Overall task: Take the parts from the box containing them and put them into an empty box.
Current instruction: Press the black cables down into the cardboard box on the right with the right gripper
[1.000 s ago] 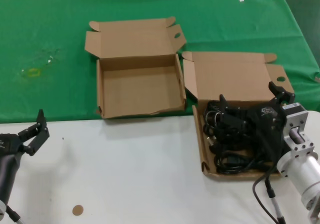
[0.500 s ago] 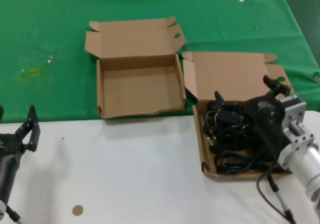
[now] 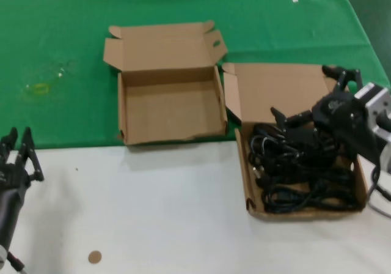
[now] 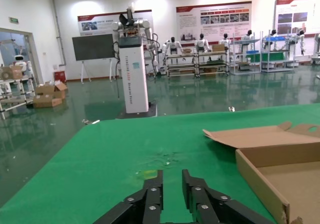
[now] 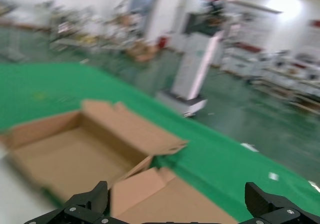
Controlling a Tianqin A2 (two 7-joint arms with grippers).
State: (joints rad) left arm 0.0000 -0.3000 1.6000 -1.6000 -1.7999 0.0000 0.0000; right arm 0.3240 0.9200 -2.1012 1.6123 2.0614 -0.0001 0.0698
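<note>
The parts, several black power cords (image 3: 299, 170), lie tangled in the right-hand box (image 3: 250, 191), whose lid stands open behind it. The empty box (image 3: 122, 112) with a wavy front rim sits to its left on the green cloth; it also shows in the left wrist view (image 4: 280, 169) and the right wrist view (image 5: 70, 154). My right gripper (image 3: 310, 96) (image 5: 177, 206) is wide open and empty, raised over the back of the cord box and its lid. My left gripper (image 3: 18, 148) (image 4: 172, 184) is parked low at the table's left edge, fingers slightly apart and empty.
A green cloth (image 3: 61, 35) covers the far half of the table and a white surface (image 3: 153, 213) the near half. A small brown disc (image 3: 94, 257) lies on the white part. A yellowish smear (image 3: 40, 88) marks the cloth at far left.
My right gripper has lifted off the cords and swung up and to the right, still open and empty. My left gripper has stayed in place and mostly closed.
</note>
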